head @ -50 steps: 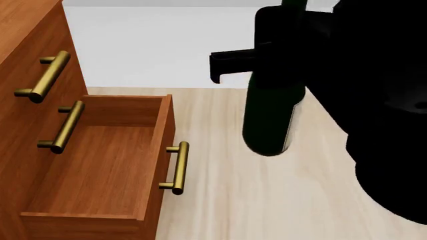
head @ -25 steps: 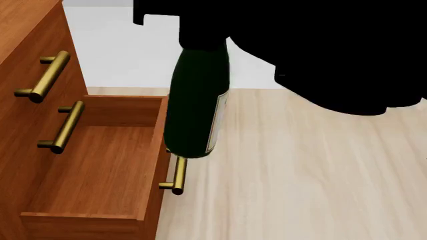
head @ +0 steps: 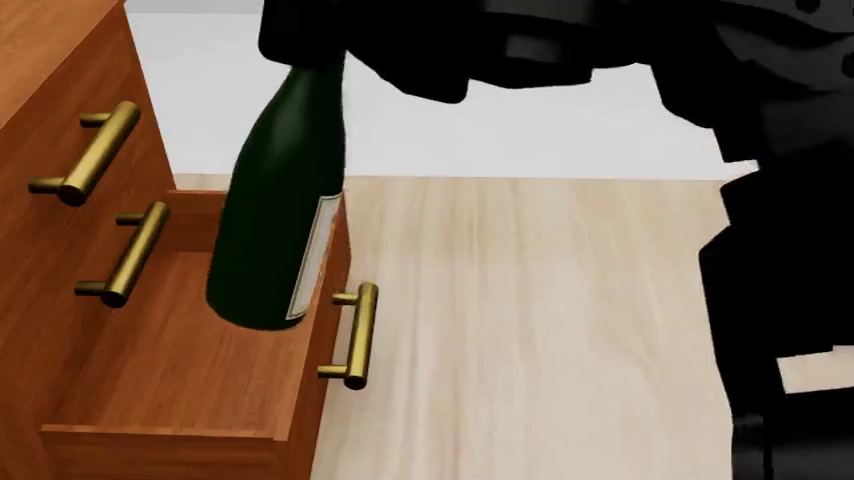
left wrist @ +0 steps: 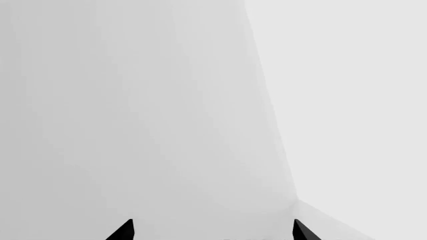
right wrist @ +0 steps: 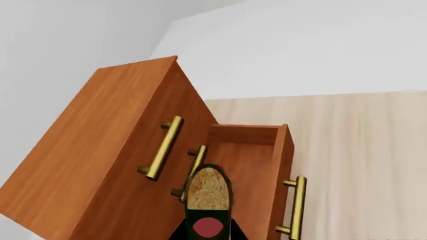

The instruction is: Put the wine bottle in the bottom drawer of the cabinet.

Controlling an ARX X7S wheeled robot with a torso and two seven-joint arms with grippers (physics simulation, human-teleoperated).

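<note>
At the upper left of the head view, the right end effector point(head: 314, 45) is gripping the neck of the tall dark green glass wine bottle point(head: 274, 215) with a white label, and the bottle is hanging slightly tilted over the open reddish-brown wooden bottom drawer point(head: 174, 350) with a brass bar handle, at the lower left of the frame. The drawer is standing pulled out of the reddish-brown wooden cabinet point(head: 54, 60) along the left edge. At the bottom of the left wrist view, the two dark tips of the left end effector point(left wrist: 212, 231) are standing apart, facing only a pale wall.
</note>
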